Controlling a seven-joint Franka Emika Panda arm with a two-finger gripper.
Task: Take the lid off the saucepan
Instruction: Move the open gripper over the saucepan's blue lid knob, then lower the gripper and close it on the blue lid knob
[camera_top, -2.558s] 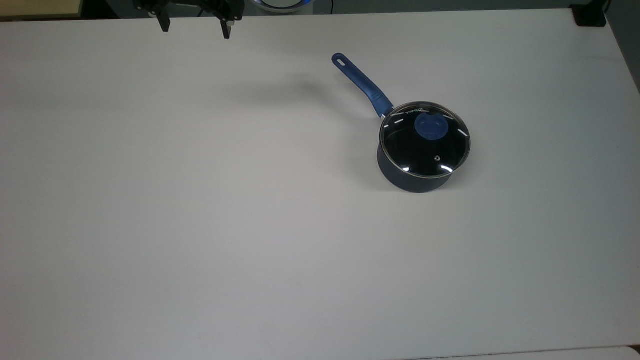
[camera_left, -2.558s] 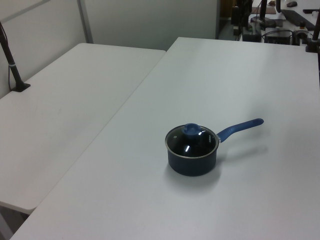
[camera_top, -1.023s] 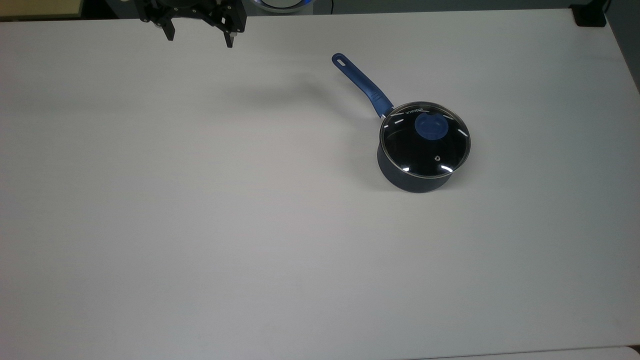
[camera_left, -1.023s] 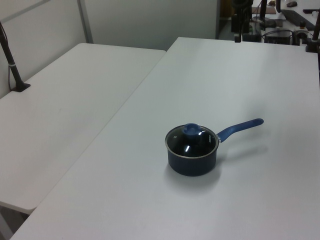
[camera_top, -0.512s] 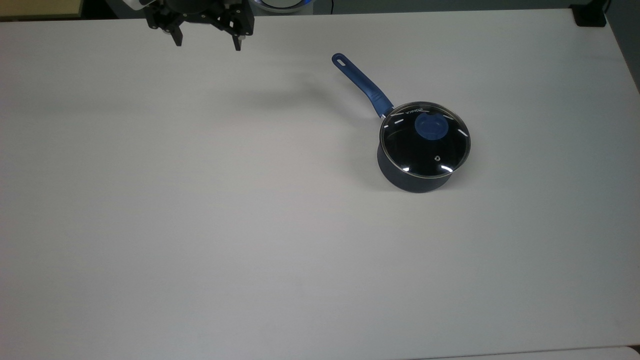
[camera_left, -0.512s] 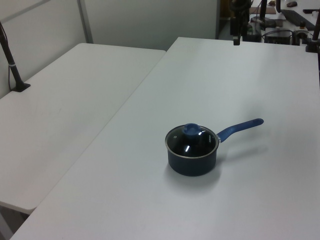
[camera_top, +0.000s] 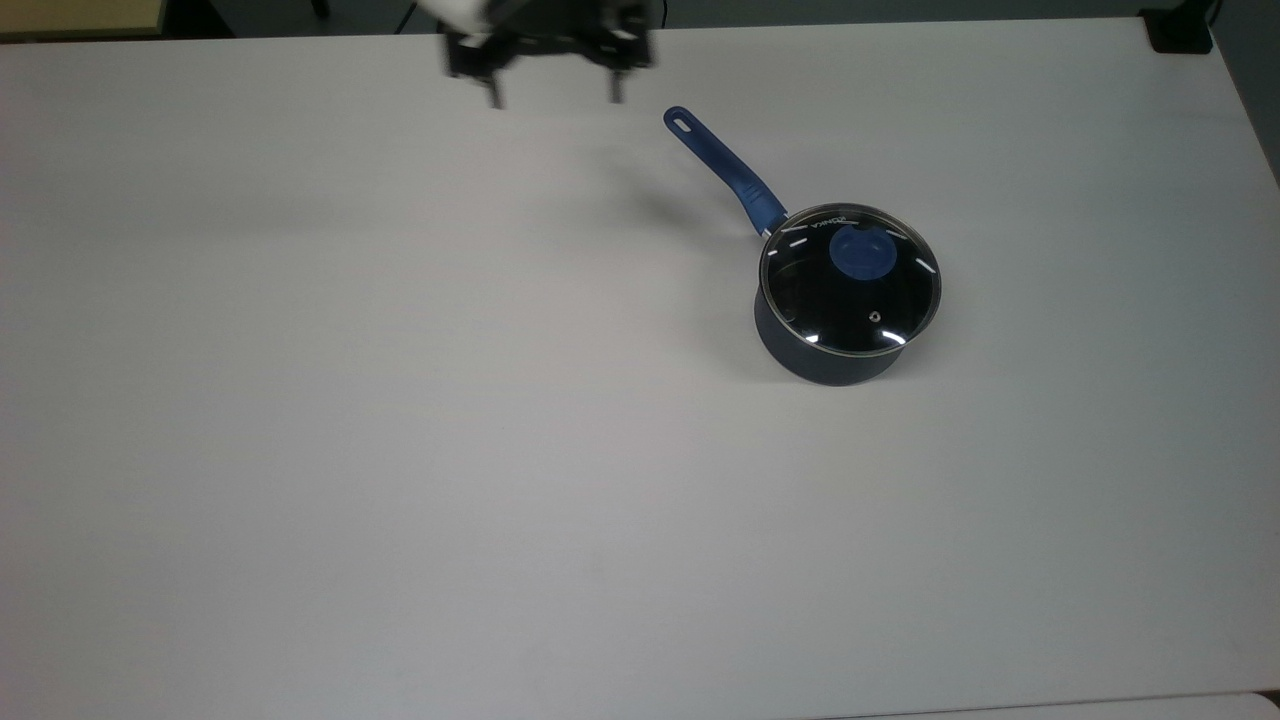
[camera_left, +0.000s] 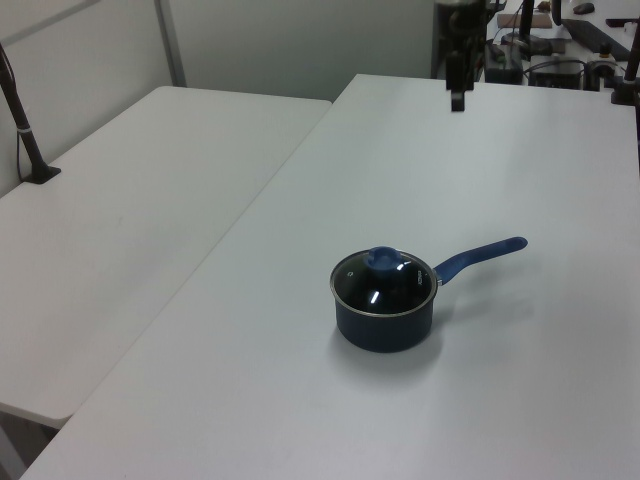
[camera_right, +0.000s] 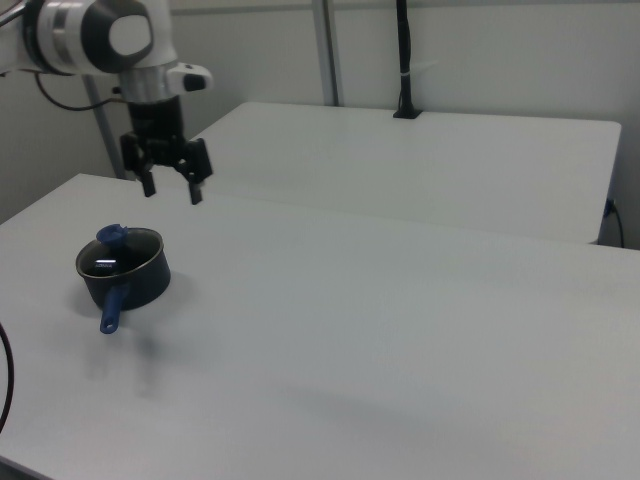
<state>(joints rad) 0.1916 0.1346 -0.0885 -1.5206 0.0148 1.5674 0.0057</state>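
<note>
The saucepan (camera_top: 815, 360) (camera_left: 385, 330) (camera_right: 140, 287) is a small dark navy pot on the white table, its long blue handle (camera_top: 726, 172) pointing to the top view's upper left. The glass lid (camera_top: 850, 300) with its round blue knob (camera_top: 862, 250) (camera_left: 383, 259) (camera_right: 111, 235) sits on the pan. My gripper (camera_top: 555, 95) (camera_right: 171, 189) hangs open above the table near the top view's upper edge, left of the handle's end, with nothing between its fingers. In the left view the gripper (camera_left: 457, 98) is at the far end of the table.
The white table (camera_top: 400, 450) stretches wide around the pan. A second white table (camera_left: 120, 230) (camera_right: 450, 160) adjoins it, carrying a black post (camera_right: 405, 60). A black clamp (camera_top: 1180, 30) sits at the top view's upper right corner.
My gripper has moved toward the top view's right, along the table's far edge, closer to the handle's end. It stays open. The pan and lid have not moved.
</note>
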